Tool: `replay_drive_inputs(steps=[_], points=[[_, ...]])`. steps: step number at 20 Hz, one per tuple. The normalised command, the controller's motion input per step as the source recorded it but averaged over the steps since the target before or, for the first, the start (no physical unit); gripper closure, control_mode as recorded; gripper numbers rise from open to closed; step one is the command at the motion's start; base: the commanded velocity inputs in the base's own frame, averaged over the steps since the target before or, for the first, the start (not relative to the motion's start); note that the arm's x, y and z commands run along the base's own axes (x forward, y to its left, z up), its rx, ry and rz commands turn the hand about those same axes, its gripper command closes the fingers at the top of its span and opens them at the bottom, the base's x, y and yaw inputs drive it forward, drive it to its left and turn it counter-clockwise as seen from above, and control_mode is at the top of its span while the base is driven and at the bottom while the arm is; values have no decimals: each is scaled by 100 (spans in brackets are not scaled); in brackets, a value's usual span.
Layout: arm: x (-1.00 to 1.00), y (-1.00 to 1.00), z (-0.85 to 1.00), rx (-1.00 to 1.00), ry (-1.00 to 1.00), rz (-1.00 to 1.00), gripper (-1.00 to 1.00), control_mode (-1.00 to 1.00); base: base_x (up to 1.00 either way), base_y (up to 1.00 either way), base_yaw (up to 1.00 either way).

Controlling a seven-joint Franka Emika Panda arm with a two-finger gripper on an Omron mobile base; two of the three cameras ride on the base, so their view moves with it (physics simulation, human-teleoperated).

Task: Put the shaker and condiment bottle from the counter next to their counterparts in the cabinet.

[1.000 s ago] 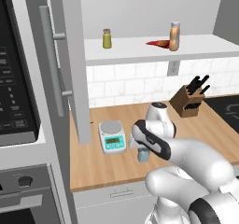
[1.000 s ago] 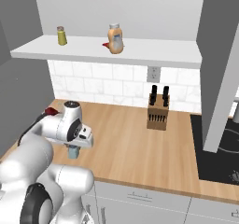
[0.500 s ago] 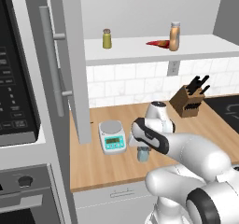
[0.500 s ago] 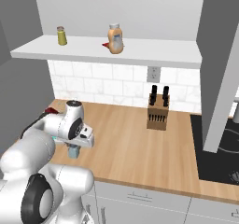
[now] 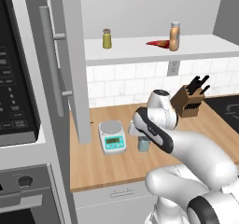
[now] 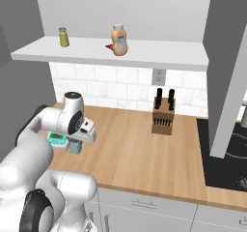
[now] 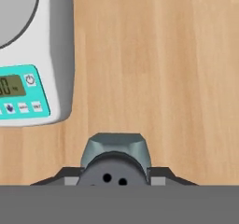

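- The shaker [image 5: 143, 143] is held a little above the counter [image 5: 107, 164], just right of the kitchen scale [image 5: 112, 136].
- The knife block [image 5: 188, 101] sits farther right, near the back wall.
- On the cabinet [image 5: 154, 47] shelf above: a small jar [image 5: 107, 38] at left, the condiment bottle [image 5: 174, 36] at right, a pointed bottle [image 5: 157, 43] lying beside it.
- The cabinet door [image 5: 65, 59] stands open at left.

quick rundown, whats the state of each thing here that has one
shaker: upright a little above the counter, gripped by the claw
claw: shut on the shaker
condiment bottle: upright on the cabinet shelf, beside the red bottle
red bottle: lying on its side
olive-yellow jar: upright on the shelf
cabinet door: open
scale: on the counter, pan bare
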Motion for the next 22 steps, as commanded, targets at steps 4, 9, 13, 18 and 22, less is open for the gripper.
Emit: replay_drive_inputs(steps=[4,9,13,18,22], points=[[0,0,68,0,-7,0,100,-100,0,0,0],[0,0,65,-1,-6,0,100,-100,0,0,0],[0,0,66,-4,-7,0,100,-100,0,0,0],[0,0,63,-3,-11,0,100,-100,0,0,0],[0,0,62,0,-12,0,100,-100,0,0,0]])
